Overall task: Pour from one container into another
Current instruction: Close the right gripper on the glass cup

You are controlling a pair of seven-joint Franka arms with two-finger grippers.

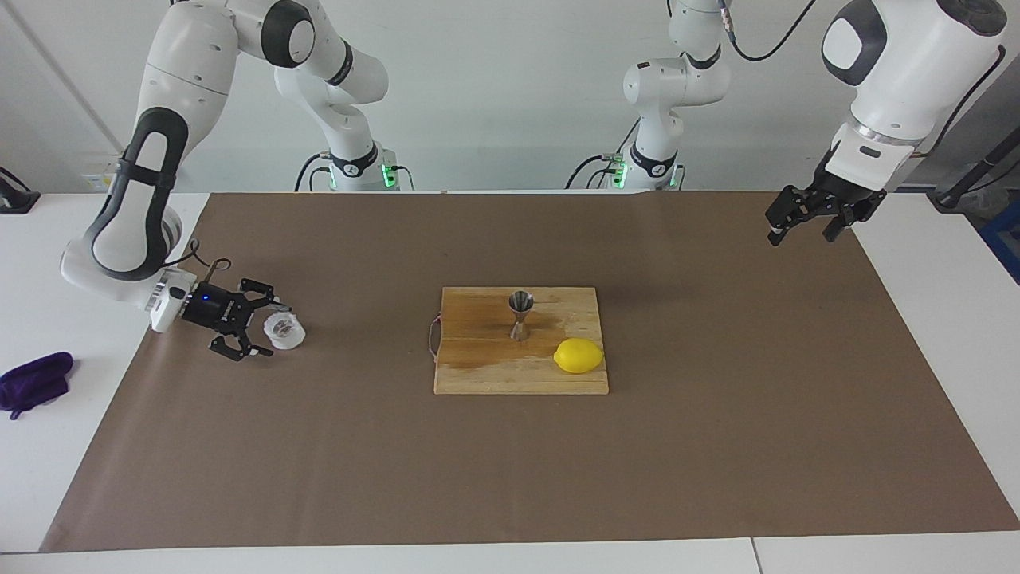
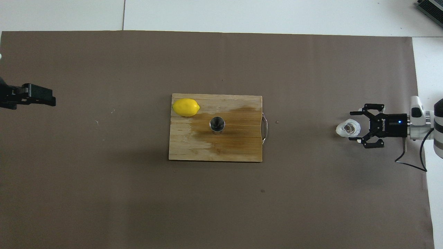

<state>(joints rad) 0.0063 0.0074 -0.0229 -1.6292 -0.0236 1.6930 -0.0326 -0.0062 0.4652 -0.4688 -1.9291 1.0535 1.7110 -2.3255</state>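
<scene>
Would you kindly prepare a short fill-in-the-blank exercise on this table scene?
1. The shiny steel hourglass jigger stands on the wooden ___.
2. The fruit beside it is a yellow ___.
3. The open right end effector sits beside the translucent plastic ___.
4. The left end effector hangs over the brown ___.

Missing: board; lemon; cup; paper

Yellow lemon (image 1: 578,355); shiny steel jigger (image 1: 520,315); pale wooden board (image 1: 478,375), darker stained patch; whitish translucent cup (image 1: 284,330); brown paper (image 1: 717,438); purple cloth (image 1: 33,383).
</scene>
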